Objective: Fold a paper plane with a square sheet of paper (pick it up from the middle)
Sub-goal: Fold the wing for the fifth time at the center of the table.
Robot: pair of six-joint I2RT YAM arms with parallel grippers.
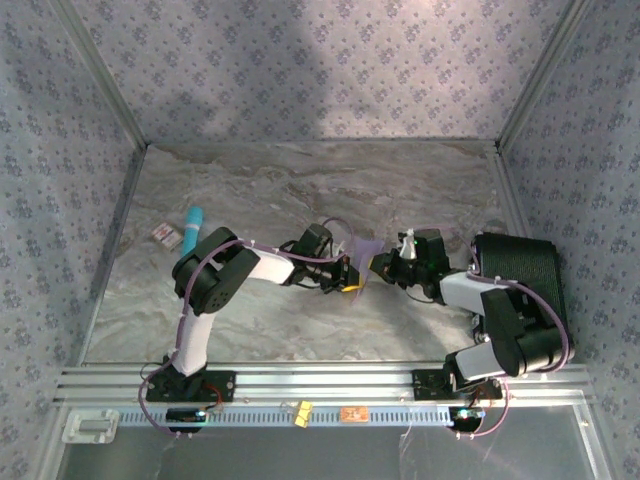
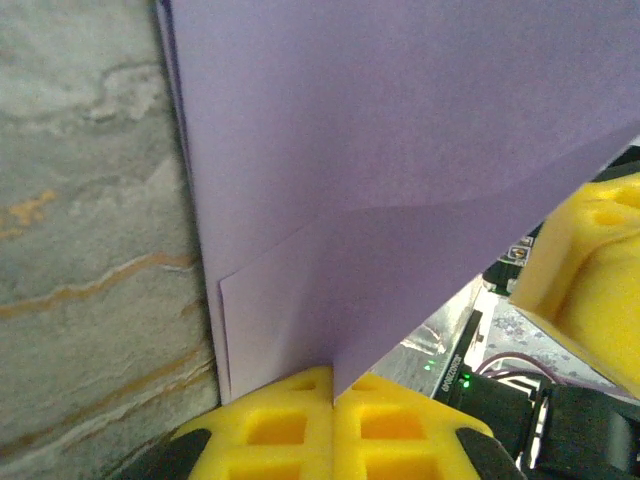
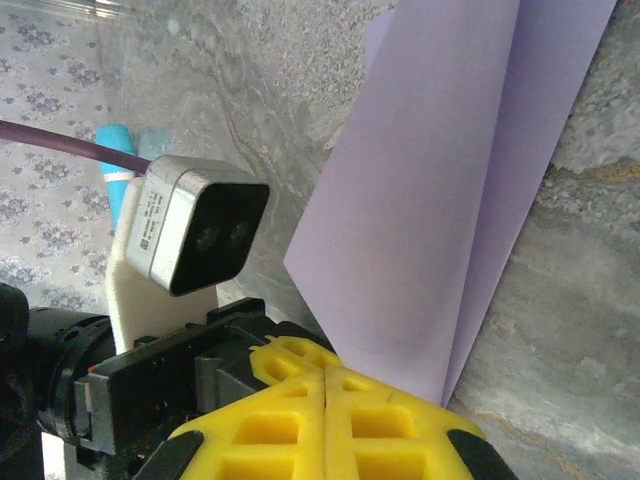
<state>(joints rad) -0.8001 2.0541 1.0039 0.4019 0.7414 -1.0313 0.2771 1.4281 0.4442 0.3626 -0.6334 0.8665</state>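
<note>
**A:** What's biggest here?

**B:** The marbled grey tabletop, then a black case at its 3 o'clock edge.

**A:** And the end effectors?

**B:** The left end effector and the right end effector meet just toward 3 o'clock of the centre. Each has its yellow fingers pressed together, but only the left is clamped on the folded lavender paper sheet. Both wrist views show its overlapping layers.

**A:** Anything smaller?

**B:** A teal cylinder near 9 o'clock, with a small card just beside it, on its 9 o'clock side.
</note>
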